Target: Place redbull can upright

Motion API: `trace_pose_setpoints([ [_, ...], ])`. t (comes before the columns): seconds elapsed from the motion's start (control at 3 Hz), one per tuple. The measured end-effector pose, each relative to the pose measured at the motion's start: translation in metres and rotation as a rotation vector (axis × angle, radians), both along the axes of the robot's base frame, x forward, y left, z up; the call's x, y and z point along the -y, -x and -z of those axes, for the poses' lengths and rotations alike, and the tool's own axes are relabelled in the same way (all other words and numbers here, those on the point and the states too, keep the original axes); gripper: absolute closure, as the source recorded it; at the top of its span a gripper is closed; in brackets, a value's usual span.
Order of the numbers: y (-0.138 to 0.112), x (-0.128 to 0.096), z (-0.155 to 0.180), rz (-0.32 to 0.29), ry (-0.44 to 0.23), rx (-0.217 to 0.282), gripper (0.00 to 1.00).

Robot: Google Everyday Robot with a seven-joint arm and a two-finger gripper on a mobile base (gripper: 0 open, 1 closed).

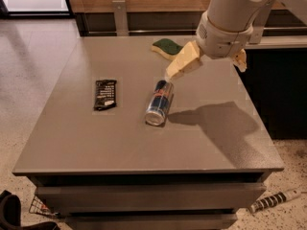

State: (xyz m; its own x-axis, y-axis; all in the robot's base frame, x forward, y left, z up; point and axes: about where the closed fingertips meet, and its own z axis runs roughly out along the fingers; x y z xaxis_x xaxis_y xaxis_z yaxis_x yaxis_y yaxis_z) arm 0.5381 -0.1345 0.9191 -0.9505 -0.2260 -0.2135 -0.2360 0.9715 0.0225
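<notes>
1. The gripper (206, 68) hangs above the far right part of the table (96, 143), its two pale fingers (183, 65) spread well apart with nothing between them.
2. The tip of the nearer finger sits just above the far end of the redbull can (159, 103); I cannot tell whether they touch.
3. The can lies on its side near the table's middle, one silver end facing the camera.
4. My judgement: this is the approach step, before any grasp.
5. Next the gripper needs to drop lower, straddle the can across its width, clamp it, then tip it onto its base.
6. A black snack-bar wrapper (105, 94) lies to the left, a green sponge (167, 47) beyond; both are well apart from the can.
</notes>
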Motion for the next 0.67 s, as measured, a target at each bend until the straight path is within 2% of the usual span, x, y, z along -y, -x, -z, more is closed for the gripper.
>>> trace_pose_setpoints([
  [0.67,-0.018,-0.048,0.027,0.012,0.001,-0.037,0.0],
])
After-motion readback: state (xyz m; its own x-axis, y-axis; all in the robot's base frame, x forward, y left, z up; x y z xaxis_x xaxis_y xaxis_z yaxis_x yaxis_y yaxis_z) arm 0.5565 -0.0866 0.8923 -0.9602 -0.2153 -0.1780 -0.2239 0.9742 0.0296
